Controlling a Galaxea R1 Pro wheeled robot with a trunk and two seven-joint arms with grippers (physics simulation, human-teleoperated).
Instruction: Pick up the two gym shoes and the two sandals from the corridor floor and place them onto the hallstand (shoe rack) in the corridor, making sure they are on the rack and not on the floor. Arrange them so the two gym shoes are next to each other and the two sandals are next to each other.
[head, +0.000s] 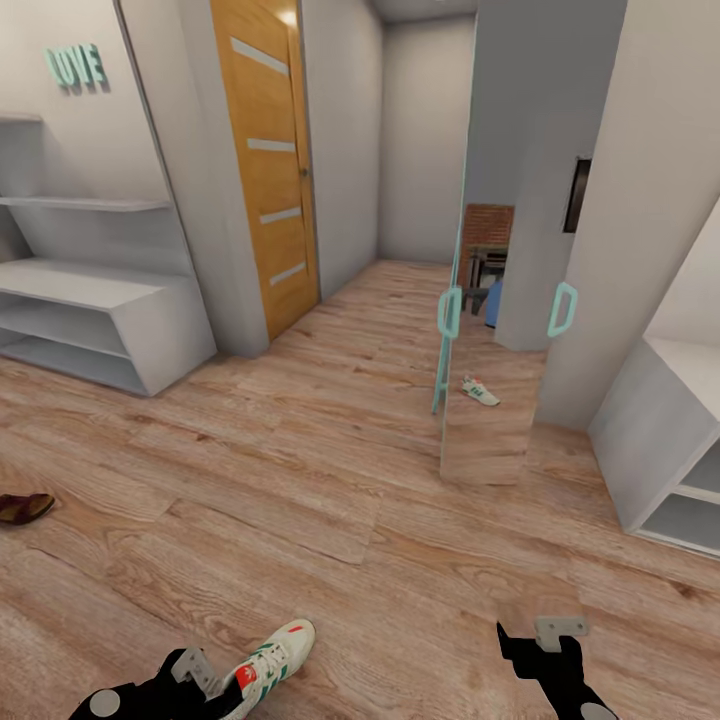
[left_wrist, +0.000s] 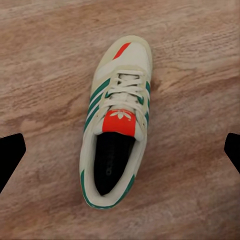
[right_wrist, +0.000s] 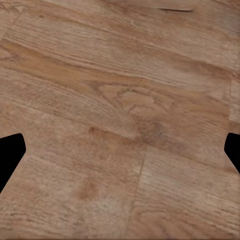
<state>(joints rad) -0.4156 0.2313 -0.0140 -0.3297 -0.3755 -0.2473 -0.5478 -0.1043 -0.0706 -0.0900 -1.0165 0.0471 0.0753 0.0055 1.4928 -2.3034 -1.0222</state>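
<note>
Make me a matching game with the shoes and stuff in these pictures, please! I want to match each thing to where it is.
Things:
1. near gym shoe
2. gym shoe's reflection
3. sandal
4. hallstand

Places:
A. against the wall under the LOVE letters
B. on the floor at the picture's left edge
C. on the floor right by the left hand
D. in the mirrored door

Pairs: 1-C, 2-D, 3-B, 4-A
</note>
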